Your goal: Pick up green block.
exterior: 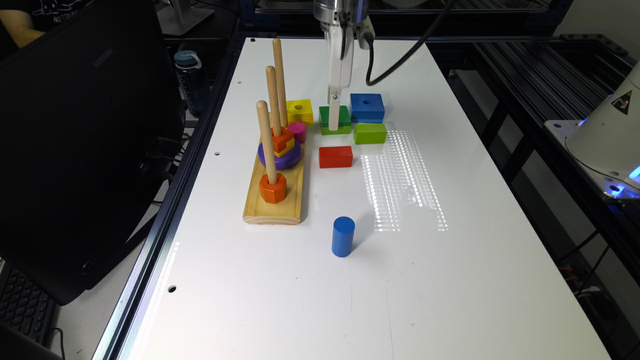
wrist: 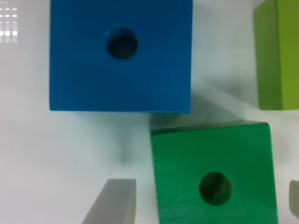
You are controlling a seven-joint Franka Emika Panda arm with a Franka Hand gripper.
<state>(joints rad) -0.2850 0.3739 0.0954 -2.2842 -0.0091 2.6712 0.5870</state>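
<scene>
Straddling the dark green square wooden block with a round centre hole (wrist: 212,175), my gripper (wrist: 208,205) has its fingers (wrist: 114,203) spread apart, one on each side of it, not yet pressing. Just beyond sits the larger blue square wooden block (wrist: 120,55), with the lime-green rectangular block (wrist: 276,53) nearby. Approach isn't finished; lowering further, closing and lifting remain.

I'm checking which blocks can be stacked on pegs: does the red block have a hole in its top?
No, the red block shows a solid top face in the exterior view.
</scene>
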